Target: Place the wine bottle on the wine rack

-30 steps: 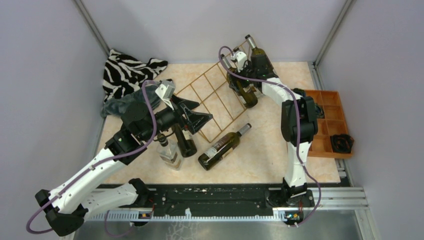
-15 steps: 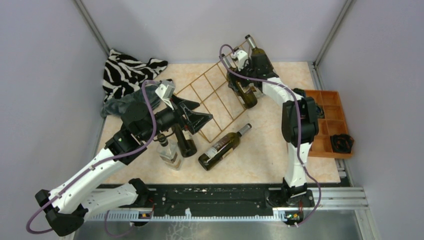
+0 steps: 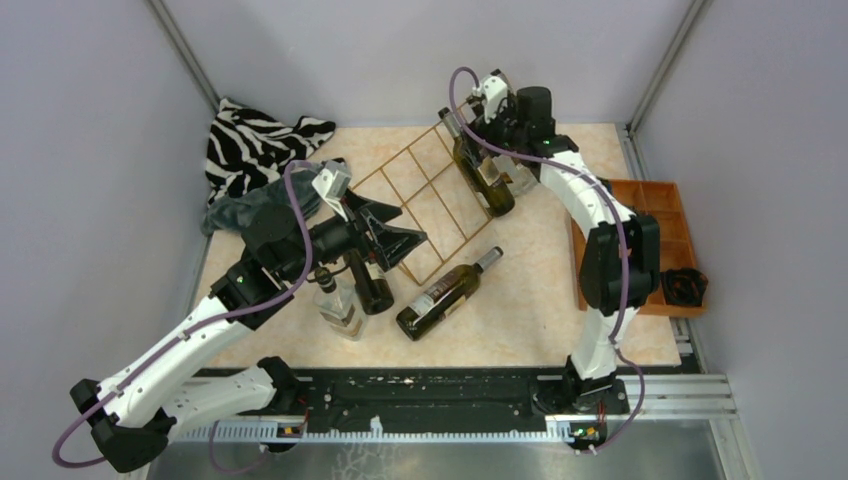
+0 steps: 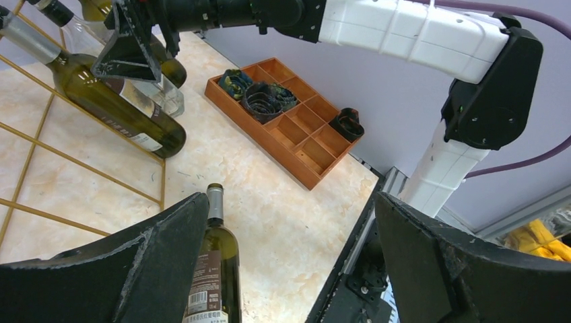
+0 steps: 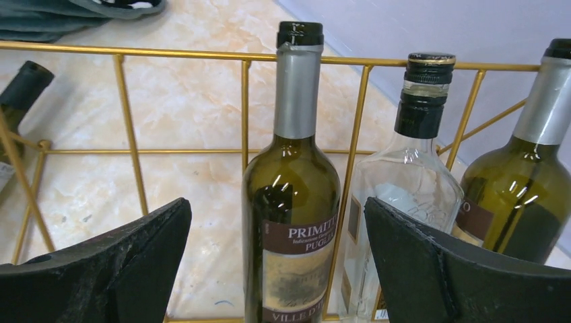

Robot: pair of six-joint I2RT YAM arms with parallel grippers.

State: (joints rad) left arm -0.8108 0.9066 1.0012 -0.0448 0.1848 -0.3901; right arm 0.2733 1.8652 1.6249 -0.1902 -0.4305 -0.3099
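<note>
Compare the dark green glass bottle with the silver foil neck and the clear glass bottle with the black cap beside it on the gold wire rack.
The dark green glass bottle is tinted; the clear glass bottle is see-through. The green bottle's neck is long and silver-foiled; the clear bottle's is shorter and black-capped. Both lean side by side on the gold wire rack, necks up.
</note>
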